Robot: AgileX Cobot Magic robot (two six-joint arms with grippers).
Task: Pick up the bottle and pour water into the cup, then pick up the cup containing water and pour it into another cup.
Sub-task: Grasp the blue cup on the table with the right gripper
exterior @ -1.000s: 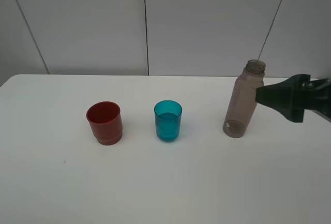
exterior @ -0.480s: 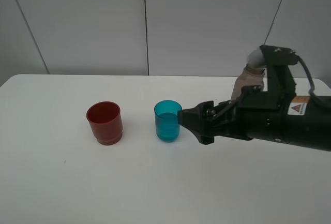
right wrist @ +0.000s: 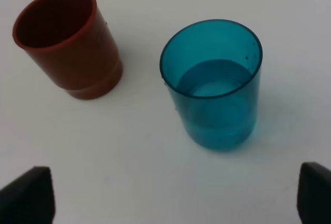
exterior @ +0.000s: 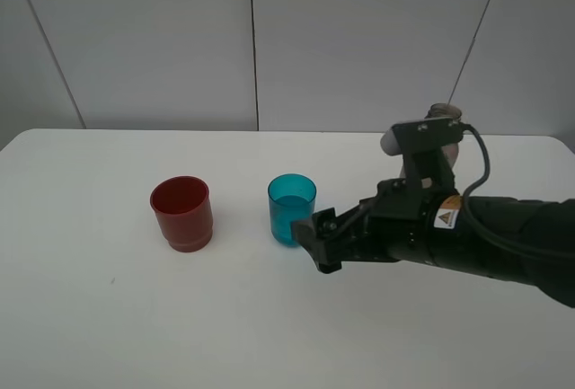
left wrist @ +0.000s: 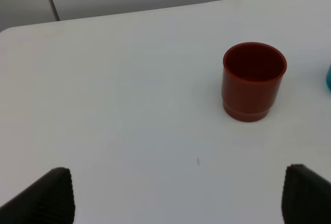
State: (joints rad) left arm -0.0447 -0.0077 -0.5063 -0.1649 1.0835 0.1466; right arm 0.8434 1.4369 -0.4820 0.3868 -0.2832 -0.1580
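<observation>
The front of the bench is bare and white, so there is lots of room there. The left claw sits well back from the red cup, wide open with nothing in it. It looks parked out of the way. A bit farther in, the right arm reaches low across the bench from the right. The right claw at its tip is open as wide as it goes and holds nothing. The teal cup stands upright just ahead of the gap between the two fingers, very close but not yet inside it. It has water in it, so the bottle's pour looks done and grabbing this cup looks like the next job. That may be why the claw is so wide: the gap must be bigger than the cup. The red cup stands upright to the left of the teal one and looks empty. The clear gap between them gives room to tip the water across. Both cups are far from every bench edge. Behind the arm only the top of the bottle shows, near the back right and apart from the cups. Past the far edge is a plain wall.
</observation>
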